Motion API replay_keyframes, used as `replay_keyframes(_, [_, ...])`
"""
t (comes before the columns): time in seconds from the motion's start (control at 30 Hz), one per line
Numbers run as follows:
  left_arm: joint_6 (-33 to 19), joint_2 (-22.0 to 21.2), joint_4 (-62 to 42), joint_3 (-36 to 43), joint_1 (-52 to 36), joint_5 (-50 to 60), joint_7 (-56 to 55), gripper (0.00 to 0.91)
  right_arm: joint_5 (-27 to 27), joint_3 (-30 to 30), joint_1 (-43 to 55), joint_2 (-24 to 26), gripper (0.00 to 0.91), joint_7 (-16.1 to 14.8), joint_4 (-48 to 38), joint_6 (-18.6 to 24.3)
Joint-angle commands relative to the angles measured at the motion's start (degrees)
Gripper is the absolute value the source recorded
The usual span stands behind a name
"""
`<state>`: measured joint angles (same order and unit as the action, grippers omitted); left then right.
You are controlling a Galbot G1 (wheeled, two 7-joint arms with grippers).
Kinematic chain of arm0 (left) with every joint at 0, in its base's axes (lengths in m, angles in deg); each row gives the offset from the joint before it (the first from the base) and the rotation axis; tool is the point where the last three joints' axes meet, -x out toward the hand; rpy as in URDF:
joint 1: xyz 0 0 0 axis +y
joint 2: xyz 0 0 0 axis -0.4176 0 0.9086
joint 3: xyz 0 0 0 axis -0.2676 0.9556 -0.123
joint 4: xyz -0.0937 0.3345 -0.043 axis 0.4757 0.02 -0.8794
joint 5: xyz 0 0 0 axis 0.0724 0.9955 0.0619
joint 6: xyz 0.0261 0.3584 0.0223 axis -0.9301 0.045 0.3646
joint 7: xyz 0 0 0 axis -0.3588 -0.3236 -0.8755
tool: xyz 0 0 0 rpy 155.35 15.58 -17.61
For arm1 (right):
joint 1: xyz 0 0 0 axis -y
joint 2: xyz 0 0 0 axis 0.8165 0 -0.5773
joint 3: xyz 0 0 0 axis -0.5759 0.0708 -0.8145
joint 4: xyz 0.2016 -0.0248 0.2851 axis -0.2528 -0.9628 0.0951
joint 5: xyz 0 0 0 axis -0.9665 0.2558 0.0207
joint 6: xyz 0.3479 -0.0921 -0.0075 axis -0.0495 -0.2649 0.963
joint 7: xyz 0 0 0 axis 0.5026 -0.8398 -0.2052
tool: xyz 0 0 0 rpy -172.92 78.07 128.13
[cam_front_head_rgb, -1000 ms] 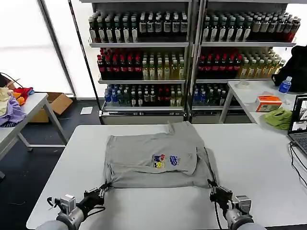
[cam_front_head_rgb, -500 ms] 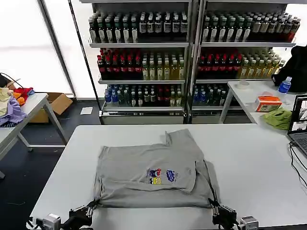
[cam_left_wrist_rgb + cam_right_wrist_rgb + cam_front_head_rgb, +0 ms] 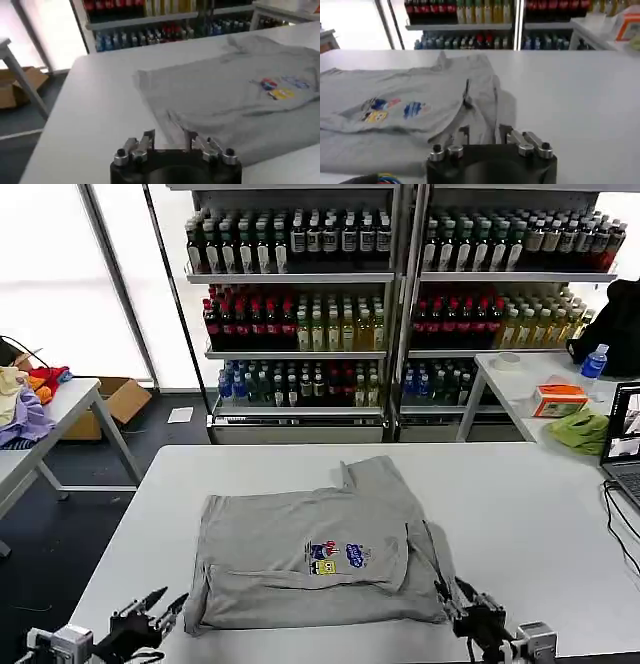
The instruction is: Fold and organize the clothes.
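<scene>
- I see the grey shirt (image 3: 315, 556) lying partly folded mid tabletop (image 3: 520, 514), chest print facing up, near the front edge.
- Left pincer (image 3: 155, 609) sits by the shirt's front-left corner w/ fingers apart, gripping nothing.
- Right pincer (image 3: 478, 620) at the front-right corner, fingers apart, just off the hem.

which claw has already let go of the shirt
The left claw: it sits open on bare table beside the grey shirt, while the right claw is at the shirt's near right corner.
</scene>
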<state>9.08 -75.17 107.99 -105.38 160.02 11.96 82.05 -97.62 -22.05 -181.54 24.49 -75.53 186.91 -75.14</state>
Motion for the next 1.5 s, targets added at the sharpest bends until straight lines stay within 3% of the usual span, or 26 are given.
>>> replay_keyframes(0.03, [0.3, 5.3, -4.0, -2.2, -9.6, -0.1, 1.7, 0.907, 0.7, -3.7, 10.7, 2.3, 0.907, -5.7, -3.5, -2.0])
replay_keyframes(0.13, [0.2, 7.3, -8.5, 2.9, -16.3, -2.0, 3.0, 0.907, 0.9, -1.5, 20.3, 3.7, 0.907, -10.2, -12.4, -2.2])
replay_keyframes(0.23, [0.3, 8.5, -14.5, 7.2, -23.4, -6.7, 4.1, 0.907, 1.4, 1.5, 29.7, 5.5, 0.907, -19.2, -21.9, -2.3])
replay_keyframes(0.33, [0.3, 9.2, -19.4, 13.2, -31.8, -5.0, 4.8, 0.907, 6.5, 5.1, 37.7, 5.8, 0.907, -22.4, -28.2, -2.8])
replay_keyframes(0.37, [0.3, 9.5, -19.9, 14.5, -34.5, -5.1, 5.1, 0.907, 7.4, 9.0, 44.4, 5.4, 0.907, -23.2, -33.6, -2.8])
replay_keyframes(0.53, [0.2, 9.5, -30.6, 22.6, -42.4, -6.5, 5.3, 0.907, 5.1, 18.9, 56.6, 1.9, 0.907, -24.4, -47.7, -2.8])
replay_keyframes(0.83, [-0.7, 8.1, -42.1, 29.0, -52.9, -6.4, 5.3, 0.907, 6.0, 26.7, 69.4, -6.4, 0.907, -22.3, -64.4, -1.3])
replay_keyframes(1.03, [-0.9, 7.4, -44.8, 30.7, -55.7, -6.4, 5.0, 0.907, 6.2, 27.1, 72.1, -8.9, 0.907, -21.4, -71.1, -0.4])
replay_keyframes(1.5, [-2.9, 5.4, -49.3, 34.2, -58.8, -4.6, 4.5, 0.907, 10.0, 24.9, 72.8, -11.5, 0.907, -22.6, -75.8, -0.3])
